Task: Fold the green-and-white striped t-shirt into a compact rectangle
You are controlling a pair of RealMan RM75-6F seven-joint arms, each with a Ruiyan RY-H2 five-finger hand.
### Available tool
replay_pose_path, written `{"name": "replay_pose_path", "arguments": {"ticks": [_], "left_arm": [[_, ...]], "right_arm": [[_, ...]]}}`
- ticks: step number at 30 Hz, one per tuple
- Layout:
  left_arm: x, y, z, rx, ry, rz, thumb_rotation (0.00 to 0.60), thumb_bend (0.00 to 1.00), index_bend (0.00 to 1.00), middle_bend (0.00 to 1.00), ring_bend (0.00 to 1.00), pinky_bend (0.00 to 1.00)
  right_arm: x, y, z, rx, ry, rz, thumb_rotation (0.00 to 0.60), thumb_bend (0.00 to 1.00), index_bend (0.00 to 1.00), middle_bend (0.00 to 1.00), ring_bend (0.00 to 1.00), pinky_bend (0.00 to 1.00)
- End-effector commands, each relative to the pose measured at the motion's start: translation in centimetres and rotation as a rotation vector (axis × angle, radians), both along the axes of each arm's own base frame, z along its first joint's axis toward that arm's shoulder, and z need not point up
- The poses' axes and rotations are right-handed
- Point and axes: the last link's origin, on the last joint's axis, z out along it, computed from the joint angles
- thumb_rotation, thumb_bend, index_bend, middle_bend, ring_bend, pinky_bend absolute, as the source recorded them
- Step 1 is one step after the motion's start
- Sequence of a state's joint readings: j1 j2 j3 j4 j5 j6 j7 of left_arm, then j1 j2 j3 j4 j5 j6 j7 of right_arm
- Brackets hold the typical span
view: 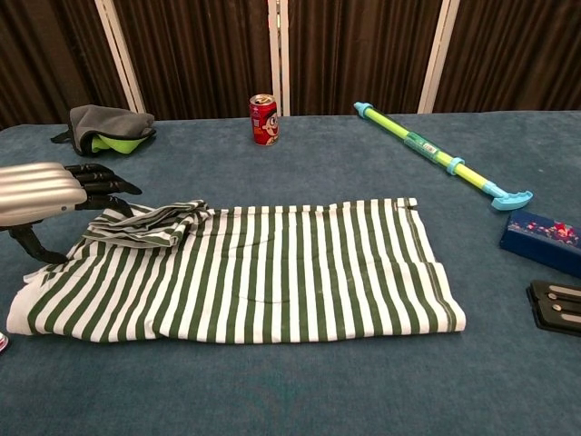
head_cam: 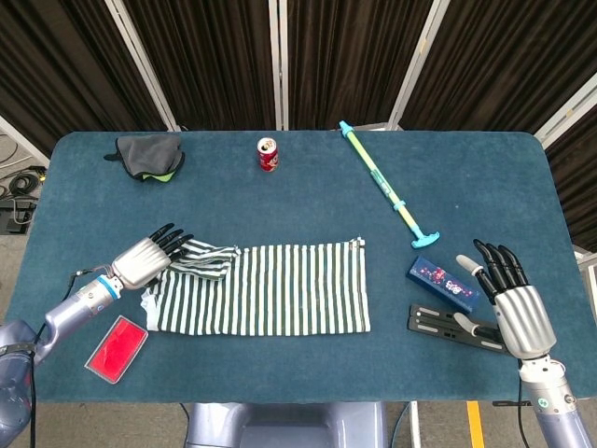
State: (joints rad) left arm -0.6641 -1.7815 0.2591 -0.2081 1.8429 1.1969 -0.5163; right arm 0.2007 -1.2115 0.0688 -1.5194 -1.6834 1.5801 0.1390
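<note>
The green-and-white striped t-shirt [head_cam: 270, 289] [view: 263, 268] lies flat on the blue table as a wide rectangle, with a sleeve [head_cam: 207, 259] [view: 150, 221] bunched up on its left end. My left hand [head_cam: 149, 259] [view: 45, 195] is down at that left end, fingers stretched out over the sleeve's edge, holding nothing. At the table's right front my right hand [head_cam: 511, 301] is held up with fingers spread, away from the shirt. The chest view does not show it.
A red card [head_cam: 117, 347] lies front left. A grey-and-green cloth [head_cam: 149, 155] and a red can [head_cam: 269, 154] stand at the back. A green-and-blue stick [head_cam: 387, 187], a blue box [head_cam: 443, 283] and a black clip [head_cam: 457, 327] lie on the right.
</note>
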Motion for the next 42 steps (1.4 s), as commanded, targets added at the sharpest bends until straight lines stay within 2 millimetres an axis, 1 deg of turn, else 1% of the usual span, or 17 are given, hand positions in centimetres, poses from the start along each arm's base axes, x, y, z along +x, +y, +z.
{"name": "replay_pose_path", "arguments": {"ticks": [1,11,20,24,26,28,33,36,40,42], "left_arm": [[-0.1,0.0,-0.1,0.0,0.003,0.006,0.6,0.1,0.18,0.0,0.0,0.0],[-0.8,0.4,1.1,0.028,0.01,0.031,0.6,0.1,0.19,0.0,0.0,0.0],[-0.9,0.4,0.6,0.027,0.012,0.047,0.6,0.1,0.2,0.0,0.0,0.0],[-0.7,0.3,0.2,0.024,-0.003,0.051,0.6,0.13,0.21,0.0,0.0,0.0],[-0.6,0.2,-0.1,0.021,-0.006,0.052,0.6,0.16,0.21,0.0,0.0,0.0],[-0.4,0.2,-0.3,0.018,-0.011,0.053,0.6,0.21,0.23,0.0,0.0,0.0],[-0.1,0.0,-0.8,0.011,-0.031,0.051,0.6,0.26,0.3,0.0,0.0,0.0],[-0.1,-0.1,-1.0,0.007,-0.037,0.054,0.6,0.33,0.33,0.0,0.0,0.0],[0.1,0.0,-1.1,0.006,-0.042,0.048,0.6,0.41,0.34,0.0,0.0,0.0],[0.2,0.0,-1.0,0.009,-0.045,0.043,0.6,0.44,0.35,0.0,0.0,0.0]], "right_arm": [[0.0,0.0,0.0,-0.001,0.0,0.0,0.6,0.0,0.22,0.0,0.0,0.0],[-0.1,-0.1,0.0,0.0,0.001,-0.004,0.6,0.0,0.22,0.0,0.0,0.0],[0.0,-0.1,-0.1,-0.002,0.002,-0.005,0.6,0.0,0.22,0.0,0.0,0.0],[0.0,-0.1,-0.1,-0.001,0.003,-0.003,0.6,0.0,0.22,0.0,0.0,0.0],[0.0,0.0,-0.1,-0.001,0.003,-0.002,0.6,0.0,0.22,0.0,0.0,0.0],[0.0,0.0,0.0,-0.003,0.002,0.0,0.6,0.0,0.22,0.0,0.0,0.0],[0.0,0.0,0.1,-0.005,0.001,0.002,0.6,0.0,0.22,0.0,0.0,0.0],[0.1,0.0,0.1,-0.005,0.001,0.005,0.6,0.0,0.22,0.0,0.0,0.0],[0.1,0.1,0.0,-0.004,0.002,0.004,0.6,0.0,0.22,0.0,0.0,0.0],[0.1,0.1,0.0,-0.004,0.002,0.005,0.6,0.0,0.22,0.0,0.0,0.0]]}}
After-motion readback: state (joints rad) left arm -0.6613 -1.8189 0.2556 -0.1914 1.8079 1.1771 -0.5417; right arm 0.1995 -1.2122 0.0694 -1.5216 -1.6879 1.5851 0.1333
